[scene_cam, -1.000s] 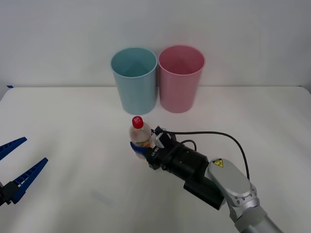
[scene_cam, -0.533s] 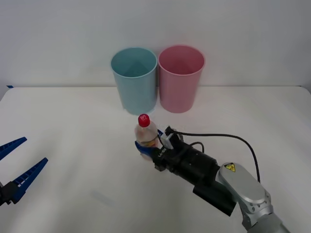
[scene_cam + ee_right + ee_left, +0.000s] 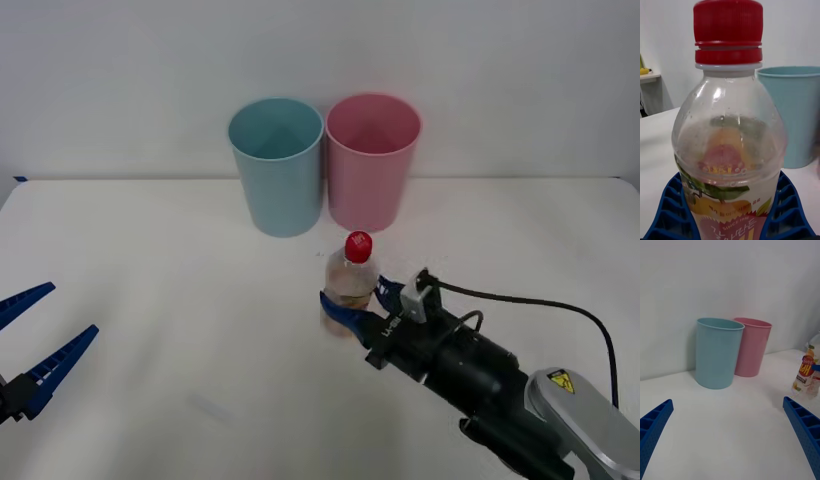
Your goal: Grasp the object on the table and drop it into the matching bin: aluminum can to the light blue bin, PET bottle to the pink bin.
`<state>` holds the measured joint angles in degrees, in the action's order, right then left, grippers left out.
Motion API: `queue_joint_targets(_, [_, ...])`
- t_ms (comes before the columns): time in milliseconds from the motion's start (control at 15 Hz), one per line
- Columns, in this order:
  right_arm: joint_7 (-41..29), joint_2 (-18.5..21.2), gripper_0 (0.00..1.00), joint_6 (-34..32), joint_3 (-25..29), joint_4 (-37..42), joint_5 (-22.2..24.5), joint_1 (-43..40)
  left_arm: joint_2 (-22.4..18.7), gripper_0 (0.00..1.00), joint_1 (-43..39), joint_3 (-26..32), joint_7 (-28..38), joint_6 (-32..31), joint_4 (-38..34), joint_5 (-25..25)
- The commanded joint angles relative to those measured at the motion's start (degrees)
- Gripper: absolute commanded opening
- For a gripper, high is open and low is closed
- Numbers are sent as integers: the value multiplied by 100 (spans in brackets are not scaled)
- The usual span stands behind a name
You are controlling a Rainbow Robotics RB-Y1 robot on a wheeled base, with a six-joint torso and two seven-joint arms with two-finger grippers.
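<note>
**PET bottle in transit, right arm: risks on the way to the pink bin**

Item: PET bottle (image 3: 349, 283), clear, red cap, orange-yellow-white label. Upright, clamped around the middle of its body in the right gripper (image 3: 352, 304), one blue ribbed finger on each side of the label (image 3: 724, 215). It sits in front of the pink bin (image 3: 372, 160), a little toward the light blue bin (image 3: 277, 165); its base is clear of the table (image 3: 150, 260).

Left gripper (image 3: 35, 345): parked at the robot's left edge of the table, fingers spread wide, holding nothing.

Bins: standing side by side, touching or nearly so, both roughly as tall as the bottle.

Hazards, as judged:
- Mid-height grip on a smooth round body; the bottle could pivot or slide out during the lift.
- Insufficient lift; bottle or fingers could strike the pink rim and tip the bin.
- The rims are close together; letting go slightly toward the robot's left could drop the bottle into the light blue bin.
</note>
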<state>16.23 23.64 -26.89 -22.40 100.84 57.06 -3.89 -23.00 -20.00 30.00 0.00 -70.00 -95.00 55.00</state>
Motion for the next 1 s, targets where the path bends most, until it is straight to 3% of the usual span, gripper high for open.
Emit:
queue_joint_targets(67, [-129,71,0,-255,412,454,-239,-402,0,100,0,0,0,0,0,0])
queue_joint_targets(467, [-1518,326,0,-642,1440,1166,-222,-622,0,100,0,0,0,0,0,0])
queue_joint_targets(667, [-2116,440,0,-633,2038,1526,24,-578,0,100,0,0,0,0,0,0])
queue_joint_targets(933, [-2924,712,0,-484,2293,1729,51,-200,0,100,0,0,0,0,0,0])
queue_joint_targets(1000, [-3135,774,0,-369,2293,1729,235,2,0,100,0,0,0,0,0,0])
